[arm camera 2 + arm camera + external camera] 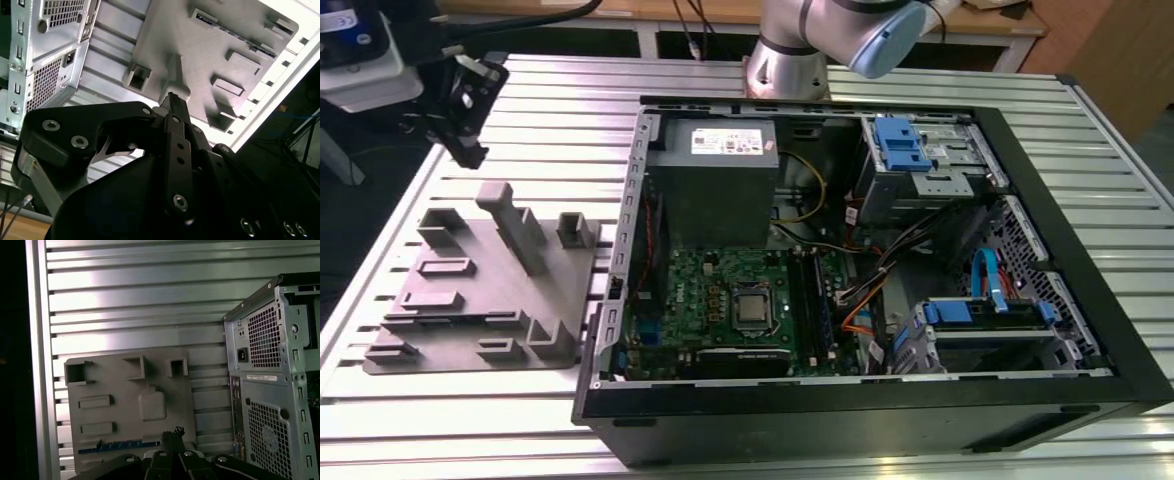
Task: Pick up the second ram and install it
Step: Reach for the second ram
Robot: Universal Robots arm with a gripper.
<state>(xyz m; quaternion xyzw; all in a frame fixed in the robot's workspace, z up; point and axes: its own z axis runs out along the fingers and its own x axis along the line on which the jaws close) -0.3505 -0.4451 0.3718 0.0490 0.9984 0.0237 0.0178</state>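
The second ram [117, 445] is a thin, dark strip with blue-green glints. It lies edge-up in a long slot of the grey fixture plate [125, 390], and its dark edge [216, 26] also appears in the second wrist view. My gripper [464, 150] hangs above the table at the far left of the exterior view, beyond the fixture plate [480, 290]. In both wrist views the fingertips [172, 432] [172, 98] are pressed together with nothing between them. They are well above the plate and apart from the stick.
An open computer case [854, 270] lies to the exterior view's right of the fixture. Inside are its green motherboard [720, 300], power supply [714, 180] and blue drive bays [907, 145]. Upright grey blocks [520, 225] rise from the plate. The arm's base [787, 60] stands behind the case on the slatted metal table [534, 100].
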